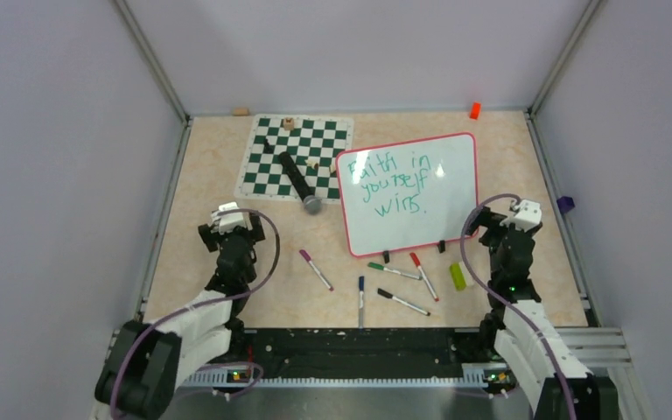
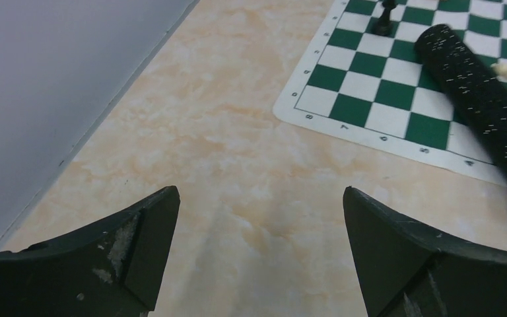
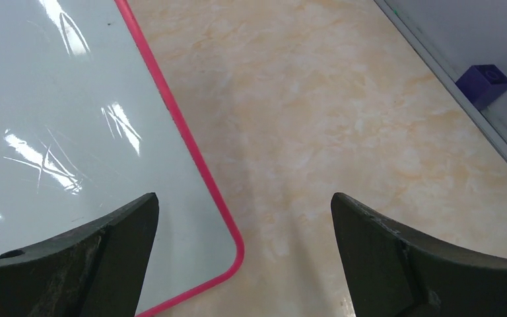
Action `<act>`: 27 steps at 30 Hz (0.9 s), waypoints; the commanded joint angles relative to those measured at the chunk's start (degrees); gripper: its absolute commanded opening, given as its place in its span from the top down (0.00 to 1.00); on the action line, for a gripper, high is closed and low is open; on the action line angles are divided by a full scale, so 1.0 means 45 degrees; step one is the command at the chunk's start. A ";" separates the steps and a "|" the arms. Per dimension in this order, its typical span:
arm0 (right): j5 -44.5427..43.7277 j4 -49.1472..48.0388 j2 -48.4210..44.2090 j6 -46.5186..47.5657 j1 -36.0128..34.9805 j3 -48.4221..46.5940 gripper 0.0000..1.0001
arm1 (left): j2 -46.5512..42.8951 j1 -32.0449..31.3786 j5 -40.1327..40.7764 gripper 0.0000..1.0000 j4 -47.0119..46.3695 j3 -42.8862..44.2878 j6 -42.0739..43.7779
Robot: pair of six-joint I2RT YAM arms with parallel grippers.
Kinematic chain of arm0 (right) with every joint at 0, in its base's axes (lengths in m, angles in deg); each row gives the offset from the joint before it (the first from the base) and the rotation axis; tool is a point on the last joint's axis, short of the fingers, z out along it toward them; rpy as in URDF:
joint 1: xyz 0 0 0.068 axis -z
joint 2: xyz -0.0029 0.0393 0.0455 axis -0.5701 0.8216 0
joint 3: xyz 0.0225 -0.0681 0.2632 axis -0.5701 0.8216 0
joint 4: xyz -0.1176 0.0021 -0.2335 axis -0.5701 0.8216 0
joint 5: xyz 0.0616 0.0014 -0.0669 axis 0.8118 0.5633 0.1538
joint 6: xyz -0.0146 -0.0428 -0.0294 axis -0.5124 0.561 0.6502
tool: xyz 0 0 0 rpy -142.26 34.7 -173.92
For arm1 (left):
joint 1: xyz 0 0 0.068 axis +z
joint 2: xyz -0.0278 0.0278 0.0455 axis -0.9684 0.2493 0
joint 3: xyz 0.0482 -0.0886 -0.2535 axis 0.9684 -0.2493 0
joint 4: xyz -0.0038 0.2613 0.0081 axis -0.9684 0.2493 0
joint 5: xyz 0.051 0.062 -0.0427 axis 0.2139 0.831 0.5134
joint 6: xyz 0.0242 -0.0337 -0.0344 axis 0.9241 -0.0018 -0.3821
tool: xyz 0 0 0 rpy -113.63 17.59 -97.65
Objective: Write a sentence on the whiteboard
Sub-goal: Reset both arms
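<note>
The right gripper [image 3: 244,198] hangs released, its two dark fingers spread wide with the whiteboard's corner and table [image 3: 343,132] between them. Under its left finger and running ahead of it lies the whiteboard [image 3: 72,132], glossy, its pink frame curving round a corner just inside that finger. Ahead and off to the right of this gripper a small purple block [image 3: 483,84] sits by the wall rail. Farther left across the board is the sentence [image 1: 394,184], teal-green handwriting in three lines that seems to read "Faith in yourself wins." Behind the gripper and to its left, at the board's near edge, loose markers lie scattered: a green marker [image 1: 394,271], a red marker [image 1: 423,276], a black marker [image 1: 402,302], a blue marker [image 1: 360,300], and nearest the arm a yellow-green piece [image 1: 458,276].

The left gripper [image 2: 259,198] is likewise released, jaws apart over bare tabletop, holding nothing. Ahead of it and to its right lies the green-and-white chess mat [image 2: 370,92], with a black speckled cylinder [image 2: 482,99] resting slantwise across it and a black chess piece [image 2: 385,16] standing on a far square. The whiteboard is well to the right of this gripper, beyond the mat, touching or overlapping the mat's right edge. A purple-capped marker [image 1: 316,269] lies behind and to the right of the left gripper.
</note>
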State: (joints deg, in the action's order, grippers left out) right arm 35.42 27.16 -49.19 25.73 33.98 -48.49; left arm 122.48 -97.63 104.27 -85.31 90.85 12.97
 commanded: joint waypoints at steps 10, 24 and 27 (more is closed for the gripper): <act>0.0111 -1.0684 0.7527 0.1231 0.0075 0.0495 0.03 | 0.5943 0.3043 -0.4894 0.03 -0.4780 0.1945 0.1276; -0.1004 -1.1947 1.0555 0.2065 -0.0784 -0.0455 0.04 | 0.7857 0.4821 -0.6600 0.01 -0.5387 0.2538 0.0026; -0.0982 -1.1792 1.0509 0.2020 -0.0767 -0.0475 0.01 | 0.7896 0.4825 -0.6613 0.01 -0.5454 0.2528 0.0044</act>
State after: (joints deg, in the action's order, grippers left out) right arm 32.36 -22.61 -2.22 34.30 31.12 -49.23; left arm 158.50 -76.30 75.96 -107.53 101.02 14.17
